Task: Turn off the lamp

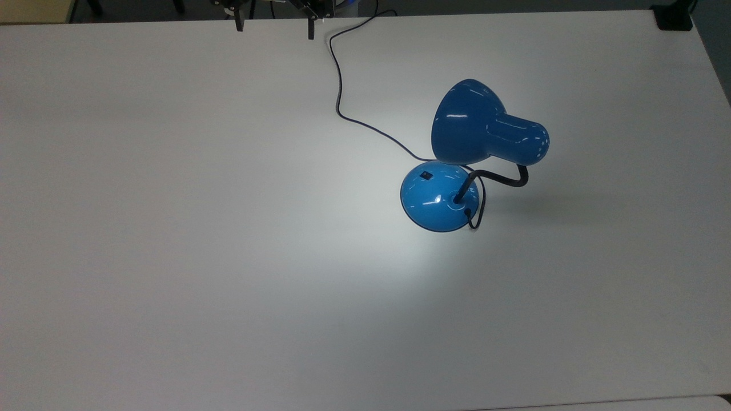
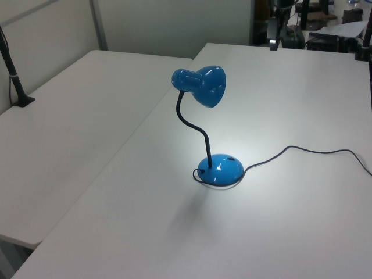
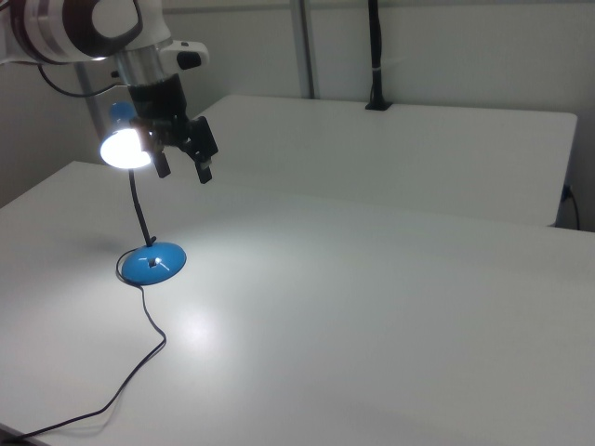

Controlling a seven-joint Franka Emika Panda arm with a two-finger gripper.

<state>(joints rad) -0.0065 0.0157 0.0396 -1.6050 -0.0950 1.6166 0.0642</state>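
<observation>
The lamp stands right of centre on the white table, and it is lit, throwing a bright patch onto the tabletop. Its glossy blue shade hangs over the round blue base on a black bendy neck. A small black switch sits on the base's upper left in the top view. The thin black cord runs off toward the far edge. My gripper is open at the table's far edge, well apart from the lamp. In the right view the gripper hangs high, just right of the glowing shade, above the base.
A second white table adjoins on the left view's left, with a black clamped post on it. A black clamp sits at the top view's far right corner. The cord trails across the table in the left view.
</observation>
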